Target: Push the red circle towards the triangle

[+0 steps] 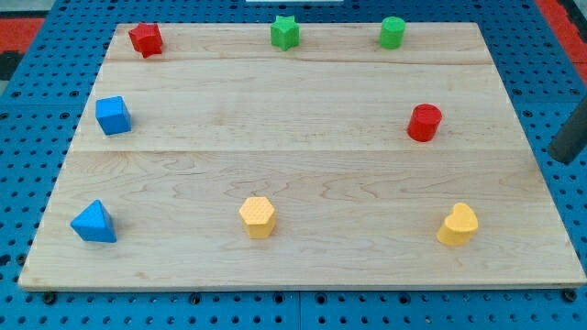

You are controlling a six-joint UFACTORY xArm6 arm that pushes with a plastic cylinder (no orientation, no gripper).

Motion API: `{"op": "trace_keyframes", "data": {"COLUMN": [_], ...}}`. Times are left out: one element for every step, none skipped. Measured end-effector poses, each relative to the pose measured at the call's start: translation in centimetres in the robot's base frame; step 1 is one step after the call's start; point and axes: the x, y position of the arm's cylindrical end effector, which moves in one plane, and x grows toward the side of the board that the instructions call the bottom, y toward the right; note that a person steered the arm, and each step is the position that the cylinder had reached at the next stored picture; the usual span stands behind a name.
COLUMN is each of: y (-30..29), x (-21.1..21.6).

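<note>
Eight blocks sit on the wooden surface (303, 165). The red circle (425, 122) lies at the view's right; the blue triangle (94, 223) sits far off at lower left. The rod (570, 142) enters at the right edge, its tip in view; it has no claw.

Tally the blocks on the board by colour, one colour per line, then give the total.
Red: 2, the red star and the red circle
Green: 2, the green star and the green circle
Blue: 2, the blue cube and the blue triangle
Yellow: 2, the yellow hexagon and the yellow heart
Total: 8
</note>
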Motion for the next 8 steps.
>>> {"op": "trace_keyframes", "data": {"y": [0.0,-1.7,-1.5,0.7,1.0,-2.1,-7.2,-11.4], "x": [0.0,1.3,1.6,0.3,-1.6,-3.2,-4.2,-4.5]}}
